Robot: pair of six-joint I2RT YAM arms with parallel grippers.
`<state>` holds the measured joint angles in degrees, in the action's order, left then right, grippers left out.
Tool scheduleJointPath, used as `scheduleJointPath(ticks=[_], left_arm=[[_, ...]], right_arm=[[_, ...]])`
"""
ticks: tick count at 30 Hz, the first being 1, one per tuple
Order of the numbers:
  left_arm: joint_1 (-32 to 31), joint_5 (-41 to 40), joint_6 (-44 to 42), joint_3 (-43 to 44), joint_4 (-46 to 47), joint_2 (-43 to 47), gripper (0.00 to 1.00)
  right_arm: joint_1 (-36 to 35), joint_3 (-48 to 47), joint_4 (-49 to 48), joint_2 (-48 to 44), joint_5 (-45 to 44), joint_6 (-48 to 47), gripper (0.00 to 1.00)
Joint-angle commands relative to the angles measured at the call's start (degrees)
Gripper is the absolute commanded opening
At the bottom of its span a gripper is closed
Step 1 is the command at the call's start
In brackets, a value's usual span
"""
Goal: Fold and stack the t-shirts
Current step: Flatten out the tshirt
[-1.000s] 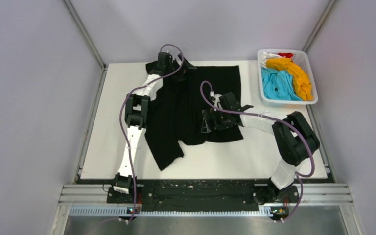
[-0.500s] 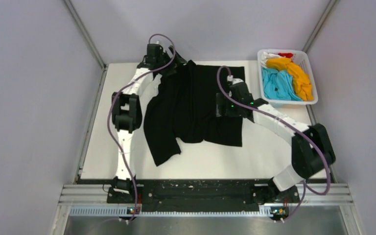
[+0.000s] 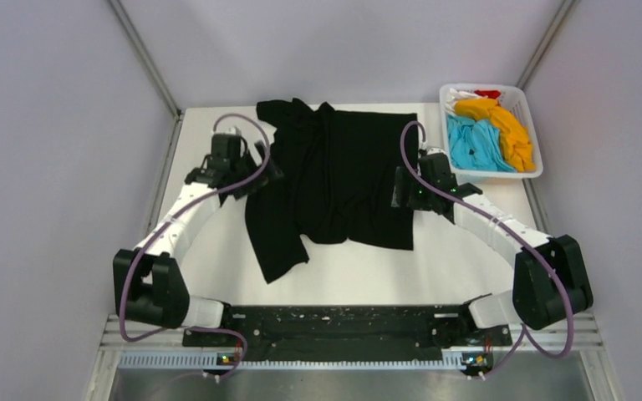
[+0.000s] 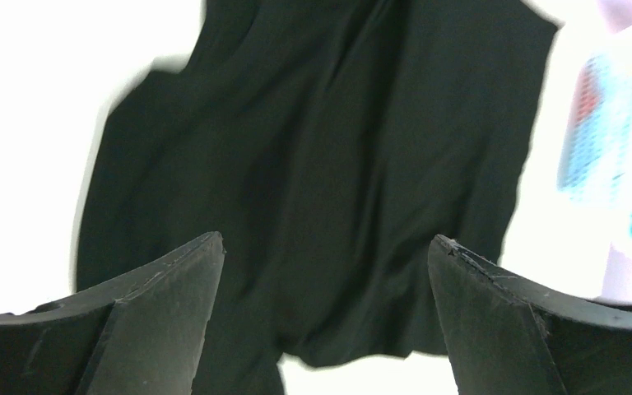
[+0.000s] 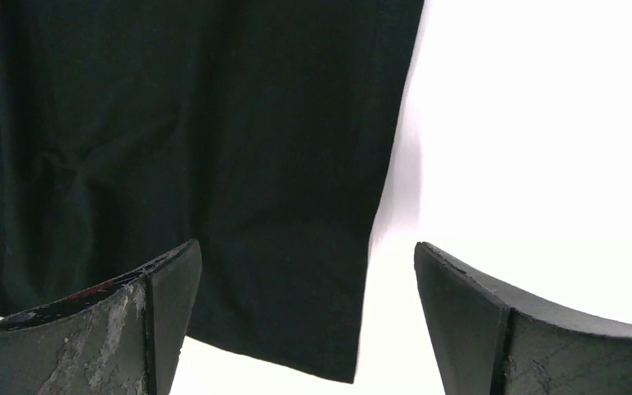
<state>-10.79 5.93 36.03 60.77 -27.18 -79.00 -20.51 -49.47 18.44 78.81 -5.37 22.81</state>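
While both hands sit spread wide with nothing between the fingers, the black t-shirt (image 3: 334, 175) lies on the white bench (image 3: 368, 276), centre to far side

Left hand (image 3: 259, 170) is at the shirt's left edge, by the bunched part. Right hand (image 3: 401, 188) is at its right edge, roughly mid-length. Neither one is pinching cloth

Left wrist view: left hand (image 4: 325, 247) looks down on the shirt (image 4: 321, 148) from above, with bench showing past both sides of the cloth. Frame is blurred, can't tell how high it sits

Right wrist view: right hand (image 5: 306, 244) straddles the shirt's right hem, one finger over black cloth (image 5: 214, 123), the other over bare bench (image 5: 543, 123). Contact with the cloth: can't tell

Shirt state: right half is smooth and squared off. Left half is rumpled, with a ridge running near-to-far left of centre, a lump at the far-left corner, and a loose flap trailing toward the near-left

White basket (image 3: 493, 175) sits at the far-right corner of the bench, near the black shirt but not touching. Inside it are the orange t-shirt (image 3: 506, 125), sky-blue t-shirt (image 3: 472, 142), white t-shirt (image 3: 460, 94) and red t-shirt (image 3: 489, 93), all crumpled together
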Motion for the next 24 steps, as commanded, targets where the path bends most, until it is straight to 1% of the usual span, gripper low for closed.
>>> scheduleJointPath(ticks=[1,3,6,7,10,13,15,18,19,21,24], left_arm=[[-4.1,-4.5,4.5,-11.0,-13.9,9.0,0.99],[-6.3,-5.4,7.8,-15.2,-16.8,12.9,0.97],[-8.1,-5.3,11.8,-20.3,-20.2,17.4,0.93],[-8.6,-5.3,13.0,-21.7,-20.8,18.5,0.92],[-9.7,-3.3,15.0,-24.9,-20.9,20.2,0.85],[-11.0,-3.2,15.8,-26.5,-20.9,19.2,0.77],[-11.8,-3.0,15.3,-26.7,-19.2,16.4,0.7],[-12.3,-2.3,14.8,-26.7,-16.8,13.9,0.64],[-12.3,-2.1,14.8,-26.9,-16.0,13.1,0.6],[-12.3,-1.8,14.4,-27.3,-15.1,11.4,0.56],[-12.3,-3.8,14.2,-27.3,-14.8,8.7,0.52]], right_arm=[[-0.3,-0.3,-2.9,-3.3,-0.7,-2.7,0.99],[-0.3,-0.2,-2.9,-3.4,-0.7,-2.8,0.99],[-0.4,0.1,-3.1,-3.2,-0.8,-2.9,0.99],[-0.4,0.2,-3.0,-3.0,-1.1,-2.9,0.99],[-0.4,0.2,-3.0,-2.6,-1.4,-3.0,0.99],[-0.4,0.4,-2.9,-2.3,-2.1,-2.9,0.99],[-0.3,0.5,-2.9,-2.3,-2.4,-2.9,0.99],[-0.4,0.7,-2.8,-2.4,-2.5,-2.8,0.99],[-0.3,0.7,-2.8,-2.5,-2.5,-2.8,0.99],[-0.3,0.8,-2.6,-2.5,-2.8,-2.8,0.99],[-0.3,0.9,-2.5,-2.8,-3.3,-2.9,0.99]])
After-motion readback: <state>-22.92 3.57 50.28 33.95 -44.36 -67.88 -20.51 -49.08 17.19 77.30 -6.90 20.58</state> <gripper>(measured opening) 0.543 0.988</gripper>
